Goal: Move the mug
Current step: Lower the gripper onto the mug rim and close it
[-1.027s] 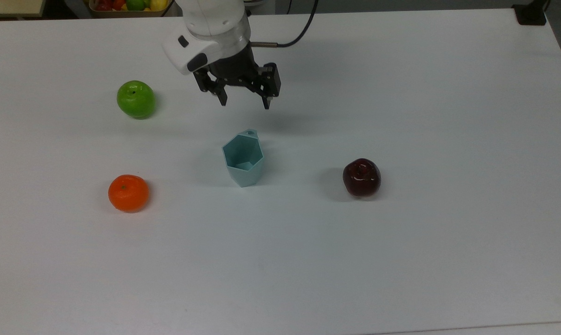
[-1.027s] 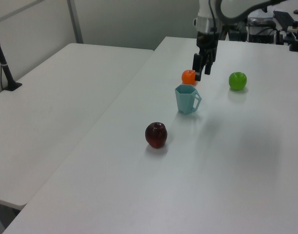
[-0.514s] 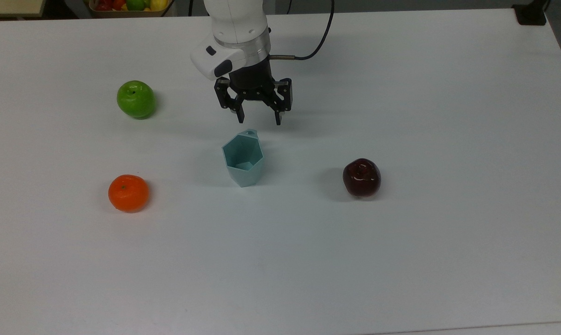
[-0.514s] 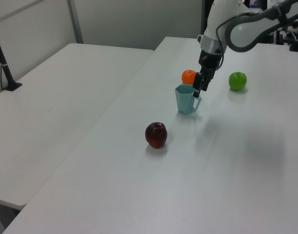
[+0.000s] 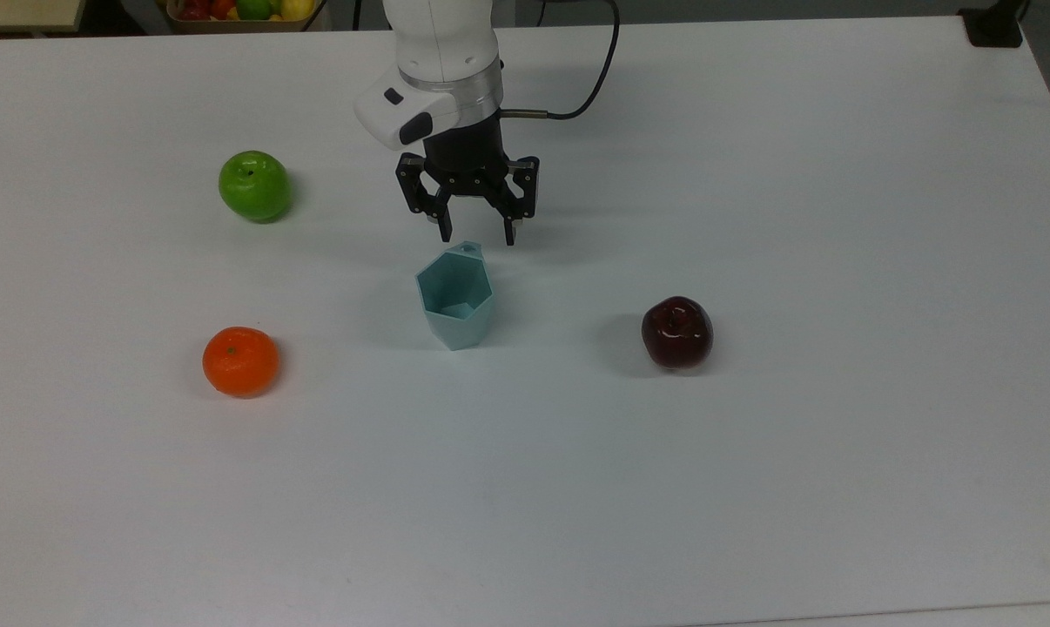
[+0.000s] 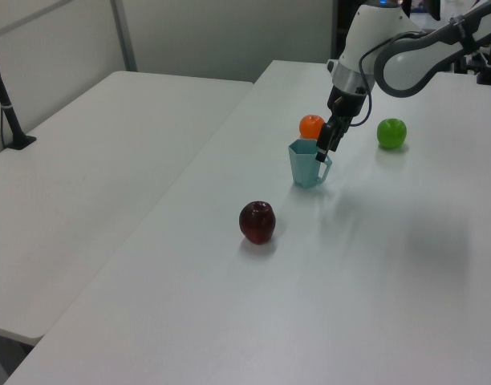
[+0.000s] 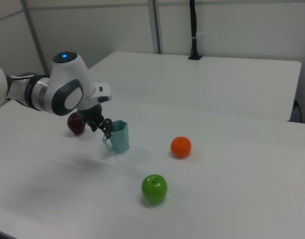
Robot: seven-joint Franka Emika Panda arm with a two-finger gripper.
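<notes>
The pale teal faceted mug (image 5: 455, 298) stands upright near the middle of the white table (image 5: 751, 479), its small handle tab pointing toward the arm. My gripper (image 5: 476, 237) hangs open just above that handle tab, one finger on each side of it in the top view. In the left view the mug (image 6: 306, 164) sits below the gripper (image 6: 321, 152), whose fingertips reach the handle side of the rim. The right view shows the mug (image 7: 119, 136) with the gripper (image 7: 106, 132) at its left. Nothing is held.
A green apple (image 5: 254, 185) lies at the top view's left, an orange (image 5: 240, 360) at the front left, and a dark red apple (image 5: 676, 332) to the right of the mug. A fruit basket (image 5: 239, 10) sits beyond the table's far edge.
The gripper has come down and toward the mug, from above and behind it to just over the handle tab. Its fingers have narrowed a little. The mug and fruit have not moved.
</notes>
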